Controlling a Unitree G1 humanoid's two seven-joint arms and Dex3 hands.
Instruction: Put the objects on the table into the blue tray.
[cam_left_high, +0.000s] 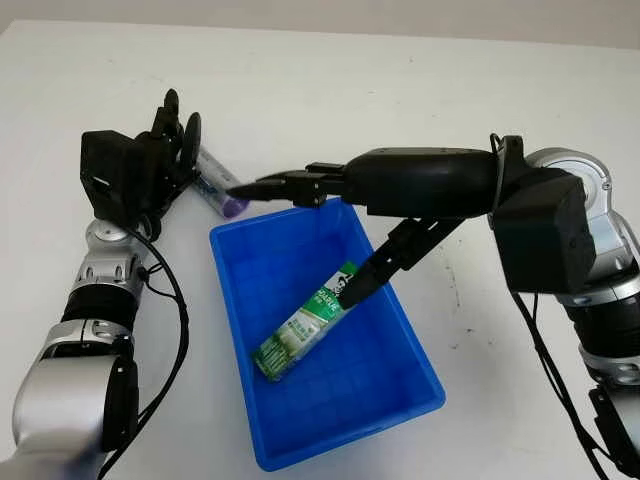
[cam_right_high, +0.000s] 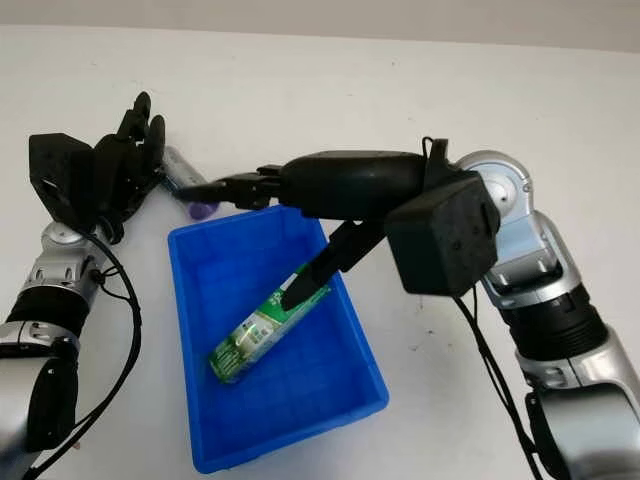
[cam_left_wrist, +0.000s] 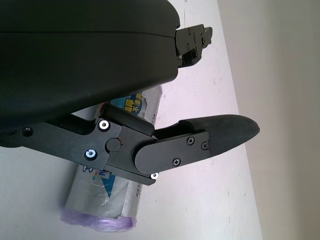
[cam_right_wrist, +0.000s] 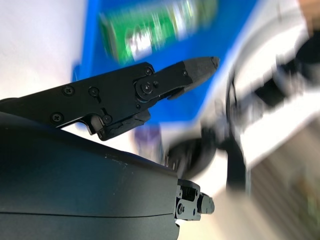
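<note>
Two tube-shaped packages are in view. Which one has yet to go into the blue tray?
The purple-ended package, lying on the table beyond the blue tray beside the left hand. The green one already lies inside, under the open right hand.

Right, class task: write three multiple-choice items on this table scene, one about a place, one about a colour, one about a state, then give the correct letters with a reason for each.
1. Where does the green tube lie?
A. on the table beside the tray
B. inside the blue tray
C. in the left hand

2. What colour is the end of the wrapped roll on the table?
A. purple
B. red
C. yellow

3. What is the right hand holding?
A. the tube
B. the roll
C. nothing

Answers: 1 B, the tube lies on the tray's floor. 2 A, its end facing the tray shows purple. 3 C, the hand is open above the tray's far rim; the left hand is at the roll.
</note>
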